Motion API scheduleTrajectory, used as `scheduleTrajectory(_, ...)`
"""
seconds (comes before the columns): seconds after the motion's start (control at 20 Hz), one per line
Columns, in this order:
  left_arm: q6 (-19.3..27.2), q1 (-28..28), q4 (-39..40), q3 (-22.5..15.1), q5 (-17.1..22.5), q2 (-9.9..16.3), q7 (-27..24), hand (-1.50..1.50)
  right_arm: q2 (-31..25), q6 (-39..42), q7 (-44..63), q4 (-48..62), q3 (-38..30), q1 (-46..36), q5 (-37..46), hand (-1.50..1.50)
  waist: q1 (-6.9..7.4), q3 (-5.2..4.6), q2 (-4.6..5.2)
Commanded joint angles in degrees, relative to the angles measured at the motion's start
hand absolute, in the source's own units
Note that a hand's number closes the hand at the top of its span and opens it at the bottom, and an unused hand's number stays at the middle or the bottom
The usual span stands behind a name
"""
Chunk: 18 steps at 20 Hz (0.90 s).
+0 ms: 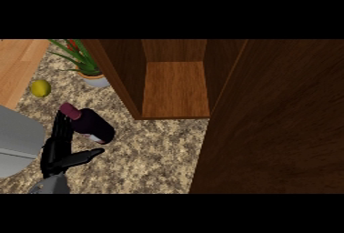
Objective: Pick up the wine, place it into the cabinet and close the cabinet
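A dark maroon wine bottle (93, 124) lies tilted on the speckled counter, its neck pointing up-left. My left hand (59, 150) is right beside it on its left, fingers straight along the bottle's side and thumb stretched out below its base, so the hand is open. The wooden cabinet (176, 91) stands at the upper middle with its inside shelf bare. Its open door (275, 123) fills the right side of the head view. My right hand does not show.
A potted green plant (84, 61) stands left of the cabinet, and a yellow lemon (41, 88) lies further left. A grey object (17, 141) sits at the left edge. Wooden floor (17, 63) shows beyond the counter's left edge.
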Motion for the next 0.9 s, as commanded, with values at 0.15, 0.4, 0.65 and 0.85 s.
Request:
scheduleTrajectory(0.15, -1.3, -3.6, 6.4, -1.1, -0.4, -0.8, -2.7, -1.5, -1.4, -1.1, 4.0, -10.1, 0.7, 1.0, 6.9, -1.5, 0.06, 0.02, 0.01)
scheduleTrajectory(0.4, -1.7, -5.2, 12.5, -0.7, -1.1, -0.7, -9.1, -1.5, -5.1, 0.2, 3.4, -12.9, -0.8, 4.7, 3.9, -1.5, 0.0, 0.07, 0.1)
scheduleTrajectory(0.65, -0.3, -6.6, 16.4, 0.5, -0.1, -2.5, -14.1, -1.5, -2.7, -1.8, -0.3, -8.0, 3.6, 4.2, 7.5, -1.5, 0.29, 0.05, 0.06)
scheduleTrajectory(0.85, -3.4, -12.0, 23.2, 2.6, 1.2, 1.5, -14.8, 1.5, -2.5, -2.8, 3.0, -8.7, 5.2, 2.3, 9.0, -1.5, -0.19, -0.05, 0.13)
